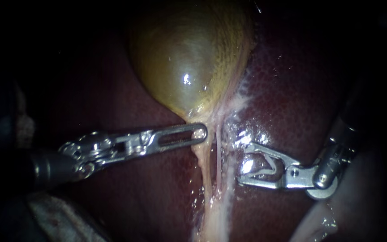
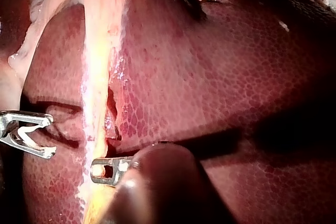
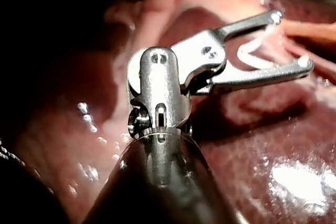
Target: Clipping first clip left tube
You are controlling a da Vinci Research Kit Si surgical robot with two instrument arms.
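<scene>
The yellow-green gallbladder (image 1: pixel 189 58) lies on the dark red liver (image 1: pixel 292 89). Two pale tubes run down from its neck, the thicker left tube (image 1: pixel 207 170) and a thinner right tube (image 1: pixel 220 154). My left instrument (image 1: pixel 199 132) comes in level, its slotted jaws shut on the tissue at the gallbladder neck, also seen in the left wrist view (image 2: pixel 105 170). My right instrument (image 1: pixel 246 164) sits just right of the tubes. Its jaws stand wide apart and hold a white V-shaped clip (image 1: pixel 265 166) (image 3: pixel 254 51). No tube lies between them.
Glistening whitish membrane (image 1: pixel 240 101) spreads along the gallbladder's right edge onto the liver. Pale tissue (image 1: pixel 319 219) shows at the lower right and a greyish fold (image 1: pixel 54 215) at the lower left. The surroundings are dark.
</scene>
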